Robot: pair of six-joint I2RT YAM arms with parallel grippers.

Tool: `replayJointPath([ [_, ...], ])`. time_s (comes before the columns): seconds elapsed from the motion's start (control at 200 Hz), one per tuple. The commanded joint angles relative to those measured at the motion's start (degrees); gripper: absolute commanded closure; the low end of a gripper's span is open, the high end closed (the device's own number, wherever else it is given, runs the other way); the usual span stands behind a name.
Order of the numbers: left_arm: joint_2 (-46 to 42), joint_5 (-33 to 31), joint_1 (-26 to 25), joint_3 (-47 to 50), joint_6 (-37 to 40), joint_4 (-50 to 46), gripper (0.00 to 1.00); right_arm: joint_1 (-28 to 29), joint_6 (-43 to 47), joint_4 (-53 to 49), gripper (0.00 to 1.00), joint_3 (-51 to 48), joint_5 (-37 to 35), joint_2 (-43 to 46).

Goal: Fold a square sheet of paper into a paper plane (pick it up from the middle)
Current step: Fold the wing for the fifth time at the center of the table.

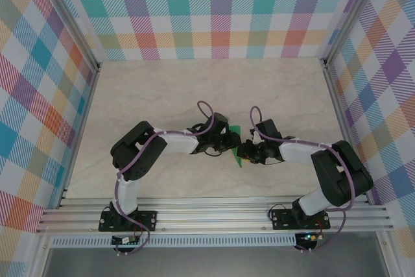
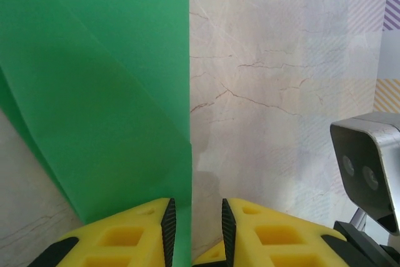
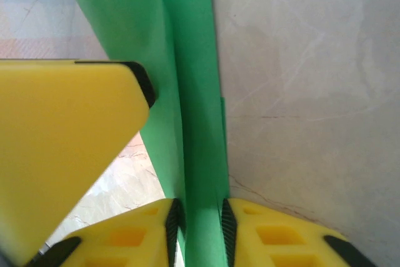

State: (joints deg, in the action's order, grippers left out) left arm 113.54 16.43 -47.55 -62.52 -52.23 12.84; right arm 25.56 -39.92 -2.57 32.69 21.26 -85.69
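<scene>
Pale table [image 1: 162, 95] with thin marble-like cracks lies under it all. Closest to us, we see two arms [image 1: 139, 150] bend in from the near rail. Their tips meet in the middle, and the paper [image 2: 94, 92] is right between them: thin, smooth, bright green, with a long slanted crease and a straight edge. The left gripper [image 2: 197, 211] has blocky yellow fingers spread a bit, with the paper edge by one black pad. Green fills the right gripper [image 3: 201, 211] gap; we cannot tell if it pinches. Far back stand checked walls [image 1: 214, 11].
</scene>
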Motion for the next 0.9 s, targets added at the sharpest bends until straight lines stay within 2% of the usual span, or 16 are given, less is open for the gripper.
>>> replayJointPath([
  [0.0,1.2,0.4,0.3,-0.4,-0.4,0.6,0.72,-0.1,2.2,-0.4,0.66,-0.2,0.8,1.6],
  [0.115,1.5,0.6,0.3,-0.8,-0.6,0.4,0.72,0.1,4.2,-2.3,0.59,0.2,-0.5,1.9],
  [0.295,1.5,1.1,0.3,-1.2,-0.9,0.6,0.72,0.9,7.4,-4.8,0.58,0.7,-3.3,1.3],
  [0.48,1.5,1.4,0.3,-1.5,-1.1,0.5,0.72,2.8,9.8,-6.5,0.63,2.1,-5.6,0.0],
  [0.71,1.6,1.8,0.3,-2.0,-1.0,0.4,0.72,3.4,8.2,-6.6,0.73,2.0,-8.3,-1.0],
  [0.895,1.3,1.9,0.3,-1.9,-1.0,0.5,0.71,3.5,7.9,-6.7,0.76,2.1,-8.3,-1.3],
])
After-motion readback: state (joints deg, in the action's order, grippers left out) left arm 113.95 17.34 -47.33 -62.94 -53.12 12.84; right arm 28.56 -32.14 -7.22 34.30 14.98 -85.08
